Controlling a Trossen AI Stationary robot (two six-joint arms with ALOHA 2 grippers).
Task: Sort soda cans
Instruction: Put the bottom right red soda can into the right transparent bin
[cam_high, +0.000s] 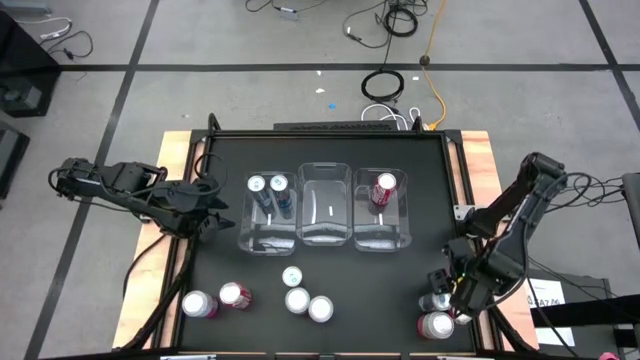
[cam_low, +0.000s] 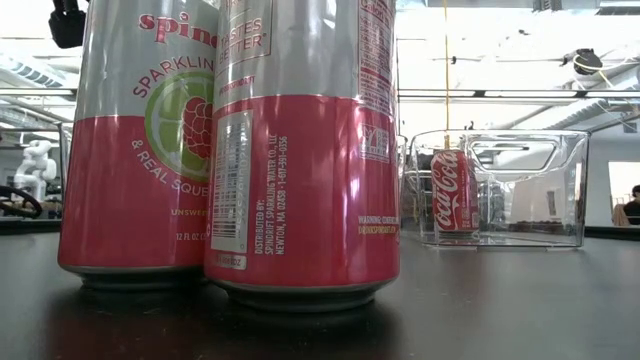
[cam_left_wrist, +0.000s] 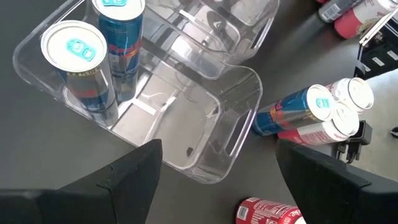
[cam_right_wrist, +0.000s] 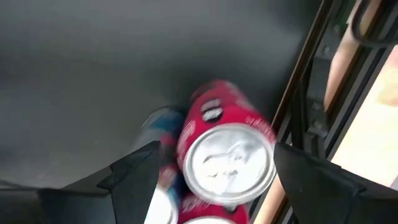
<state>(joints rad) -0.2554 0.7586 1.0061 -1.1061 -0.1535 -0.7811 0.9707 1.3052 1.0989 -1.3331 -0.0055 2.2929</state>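
Looking down from the high view, three clear bins are sitting in a row on the black bench (cam_high: 330, 275): the left bin (cam_high: 266, 212) is holding two blue cans (cam_high: 268, 186), the middle bin (cam_high: 325, 205) is showing no can, and the right bin (cam_high: 381, 210) is holding one red can (cam_high: 384, 187). Three cans (cam_high: 302, 295) are standing together near the front centre, and two pink cans (cam_high: 217, 299) are standing front left. The left claw (cam_high: 213, 200) is hovering just beside the left bin, fingers apart. The right claw (cam_high: 447, 290) is hanging over a cluster of cans (cam_high: 437, 315) at the front right corner, fingers apart.

In the low view, two pink sparkling-water cans (cam_low: 230, 150) are standing close up, and a Coca-Cola can (cam_low: 453, 190) is standing inside a clear bin (cam_low: 520, 190).

In the left wrist view, the two blue cans (cam_left_wrist: 93, 53) are standing upright in one end of their bin, nothing held between the fingers (cam_left_wrist: 130, 183).

In the right wrist view, a red can (cam_right_wrist: 227, 149) is sitting below the spread fingers (cam_right_wrist: 134, 180), a blue can (cam_right_wrist: 158, 134) touching it.
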